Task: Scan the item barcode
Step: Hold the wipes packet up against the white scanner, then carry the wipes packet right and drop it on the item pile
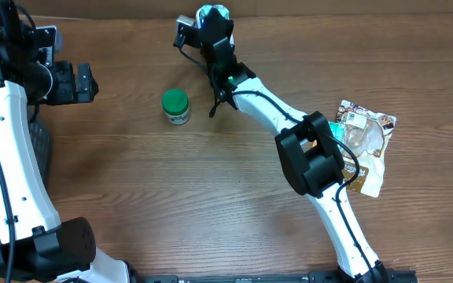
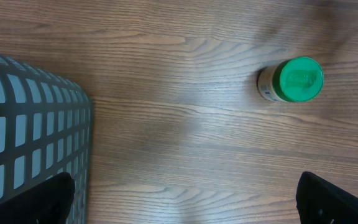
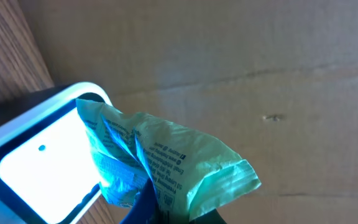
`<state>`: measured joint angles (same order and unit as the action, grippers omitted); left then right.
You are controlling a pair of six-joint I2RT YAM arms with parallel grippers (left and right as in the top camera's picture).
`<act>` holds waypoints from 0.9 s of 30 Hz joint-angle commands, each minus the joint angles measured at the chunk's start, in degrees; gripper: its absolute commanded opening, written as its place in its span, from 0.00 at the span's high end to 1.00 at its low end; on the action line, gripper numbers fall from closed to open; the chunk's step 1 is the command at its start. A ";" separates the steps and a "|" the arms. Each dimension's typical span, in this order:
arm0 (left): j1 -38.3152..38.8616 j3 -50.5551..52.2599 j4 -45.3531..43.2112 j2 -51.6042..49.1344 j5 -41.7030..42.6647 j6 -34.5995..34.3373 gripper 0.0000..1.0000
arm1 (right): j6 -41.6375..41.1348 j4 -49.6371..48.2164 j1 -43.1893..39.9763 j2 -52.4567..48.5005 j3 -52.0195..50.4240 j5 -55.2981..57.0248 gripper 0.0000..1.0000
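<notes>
My right gripper is shut on a crumpled green and blue packet with small print on it. The packet hangs right in front of the scanner's bright white window, which lights its blue side. From overhead, the right arm reaches to the table's far edge, with its gripper by the glowing scanner. My left gripper is at the left, open and holding nothing. In the left wrist view its fingertips stand wide apart above bare wood.
A small jar with a green lid stands on the table between the arms, also seen as the jar. A printed snack bag lies at the right. A grey mesh basket sits under the left arm. A cardboard wall backs the scanner.
</notes>
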<state>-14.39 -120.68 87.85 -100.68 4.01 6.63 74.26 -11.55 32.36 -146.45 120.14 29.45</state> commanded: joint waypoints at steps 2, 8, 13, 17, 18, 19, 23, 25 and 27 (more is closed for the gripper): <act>-0.15 -0.22 -0.07 -0.02 -0.13 1.09 0.00 | 0.83 -1.22 0.26 0.59 0.50 -0.61 0.96; -0.15 -0.22 -0.07 -0.02 -0.13 1.09 0.00 | 0.83 -1.25 0.44 0.59 0.50 -0.44 0.96; -0.15 -0.22 -0.07 -0.02 -0.13 1.09 0.01 | 0.85 -2.45 0.42 0.74 0.50 1.97 0.96; -0.15 -0.22 -0.07 -0.02 -0.13 1.09 0.00 | 0.81 -2.54 0.24 2.40 0.50 3.06 0.96; -0.15 -0.22 -0.07 -0.02 -0.13 1.09 0.01 | 0.79 -2.51 0.15 2.99 0.50 3.30 0.96; -0.15 -0.22 -0.04 -0.02 -0.13 1.09 0.00 | 0.63 -2.51 0.13 3.82 0.50 3.45 0.96; -0.15 -0.22 -0.07 -0.02 -0.13 1.09 0.00 | -5.53 -1.49 0.04 7.91 0.52 3.91 0.96; -0.15 -0.22 -0.07 -0.02 -0.13 1.09 0.00 | -10.25 1.42 0.04 11.10 0.50 4.90 0.96; -0.15 -0.22 -0.07 -0.02 -0.13 1.09 0.01 | -13.33 6.01 0.04 14.43 0.50 5.60 0.96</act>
<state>-14.39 -120.68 87.88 -100.68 4.03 6.63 68.45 -7.68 32.38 -142.52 119.85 32.77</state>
